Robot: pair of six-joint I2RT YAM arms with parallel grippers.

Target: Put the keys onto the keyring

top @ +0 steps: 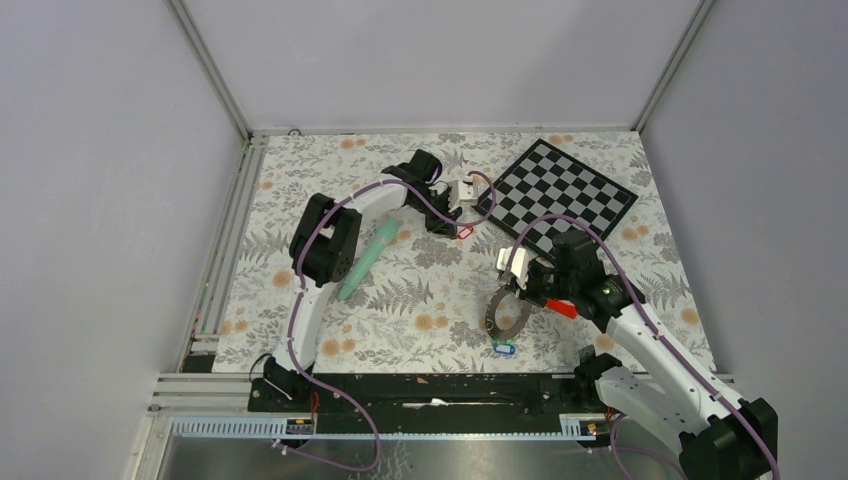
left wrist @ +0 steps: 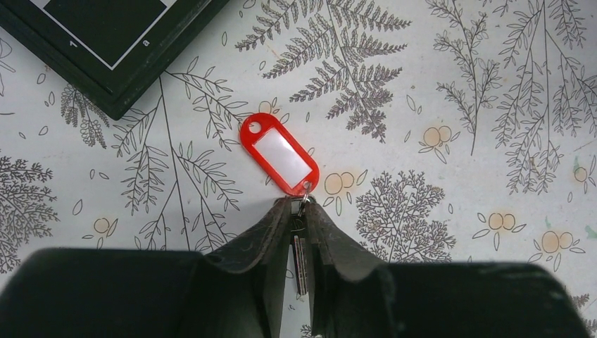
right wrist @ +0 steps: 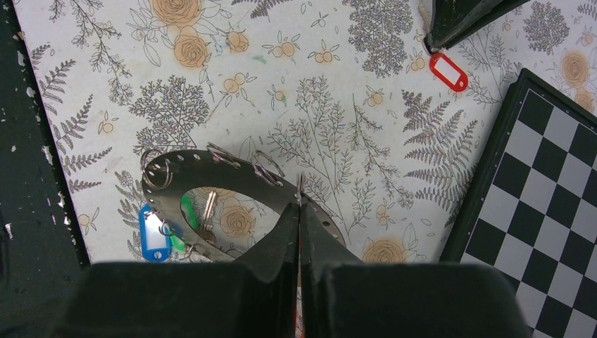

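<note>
The left gripper (left wrist: 301,205) has its jaws slightly open around the red key (left wrist: 279,156) beside the chessboard (left wrist: 105,49). The right gripper (right wrist: 299,211) has its jaws pinched on the keyring (right wrist: 204,163) at the tabletop's (right wrist: 338,77) near side. The blue key (right wrist: 153,236) and green key (right wrist: 187,211) lie at its rim.

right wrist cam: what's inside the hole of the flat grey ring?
Floral table cover, part of a green plastic key tag and a small metal key show through the flat grey metal ring's hole. The right claw covers the hole's near-right part; unknown there.
</note>
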